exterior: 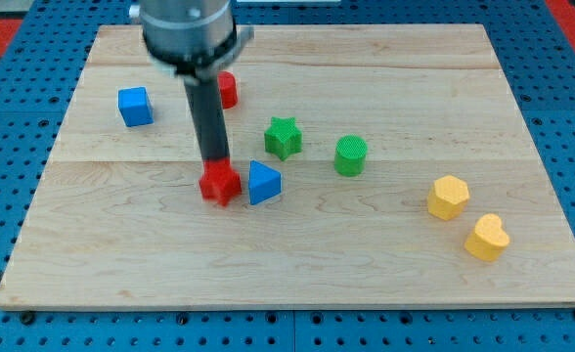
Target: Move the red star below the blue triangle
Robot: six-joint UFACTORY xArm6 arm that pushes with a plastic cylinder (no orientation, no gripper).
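Note:
The red star (220, 184) lies on the wooden board (297, 254), just to the view's left of the blue triangle (263, 183) and almost touching it. My tip (214, 161) stands at the red star's top edge, touching or nearly touching it. The rod rises from there toward the view's top.
A blue cube (135, 106) sits at the view's upper left. A red block (227, 89) is partly hidden behind the rod. A green star (283, 137) and a green cylinder (350, 155) lie right of centre. Two yellow blocks (448, 197) (487, 238) lie at the right.

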